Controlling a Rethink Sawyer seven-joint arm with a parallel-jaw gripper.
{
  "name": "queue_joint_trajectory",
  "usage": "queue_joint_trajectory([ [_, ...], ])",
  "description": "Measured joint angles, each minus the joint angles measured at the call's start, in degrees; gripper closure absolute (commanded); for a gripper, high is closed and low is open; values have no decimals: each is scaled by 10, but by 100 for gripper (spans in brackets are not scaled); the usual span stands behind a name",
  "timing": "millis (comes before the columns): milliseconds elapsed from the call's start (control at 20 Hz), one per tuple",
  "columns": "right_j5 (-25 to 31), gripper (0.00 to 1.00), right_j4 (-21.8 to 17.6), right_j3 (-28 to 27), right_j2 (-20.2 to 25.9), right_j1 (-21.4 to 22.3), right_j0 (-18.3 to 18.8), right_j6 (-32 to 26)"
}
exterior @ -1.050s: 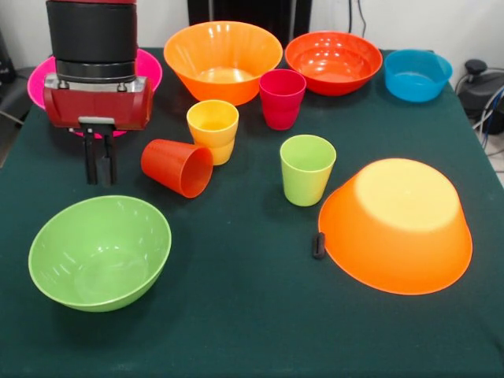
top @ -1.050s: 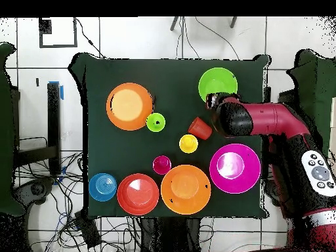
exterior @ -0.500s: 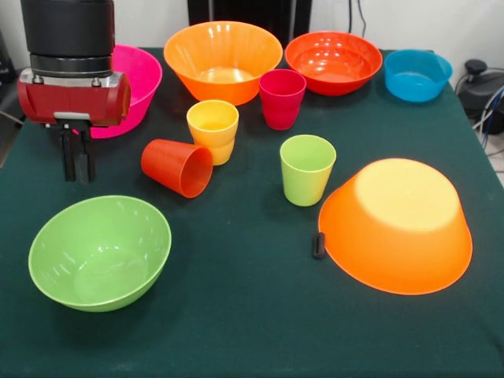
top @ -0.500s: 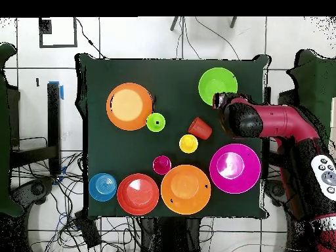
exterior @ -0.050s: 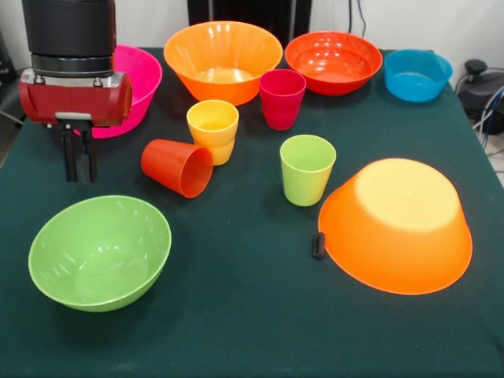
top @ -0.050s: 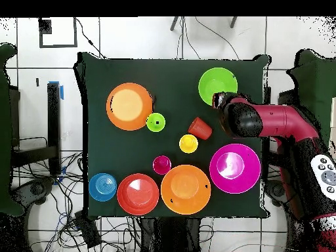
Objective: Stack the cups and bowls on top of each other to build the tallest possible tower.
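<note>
Presently, everything was placed relative to the yellow cup [exterior @ -0.050s: 213, 130], as seen in the front view, from left to right.
Gripper [exterior @ -0.050s: 79, 155]: was held above the table [exterior @ -0.050s: 236, 315], well left of the yellow cup; its two dark fingers [exterior @ -0.050s: 69, 157] were seen close together with nothing between them, so it was taken as closed and empty.
Pink bowl [exterior @ -0.050s: 138, 79]: was seen upright, left of and behind the yellow cup, partly hidden by the arm [exterior @ -0.050s: 71, 71].
Lime green bowl [exterior @ -0.050s: 100, 252]: was set upright, left of and in front of the yellow cup.
Orange-red cup [exterior @ -0.050s: 177, 167]: was laid on its side just in front-left of the yellow cup, its mouth turned to the right.
Large orange bowl [exterior @ -0.050s: 223, 59]: was set upright directly behind the yellow cup.
Crimson cup [exterior @ -0.050s: 282, 98]: was stood upright, just right of and behind the yellow cup.
Lime green cup [exterior @ -0.050s: 307, 169]: was stood upright, right of and in front of the yellow cup.
Red-orange bowl [exterior @ -0.050s: 334, 61]: was set upright, right of and behind the yellow cup.
Overturned orange bowl [exterior @ -0.050s: 395, 224]: was found well right of and in front of the yellow cup, with a small black object [exterior @ -0.050s: 318, 245] at its left rim.
Blue bowl [exterior @ -0.050s: 417, 75]: was set upright, farthest right of the yellow cup.
</note>
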State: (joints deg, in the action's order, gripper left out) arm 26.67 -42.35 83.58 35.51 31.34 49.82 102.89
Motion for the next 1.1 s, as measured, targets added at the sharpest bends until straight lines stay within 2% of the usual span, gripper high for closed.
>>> queue_joint_trajectory([
  [850, 1, 100, 20, 5, -7, 8, -4, 0],
  [1100, 34, 100, 47, 0, -8, 15, -9, 0],
])
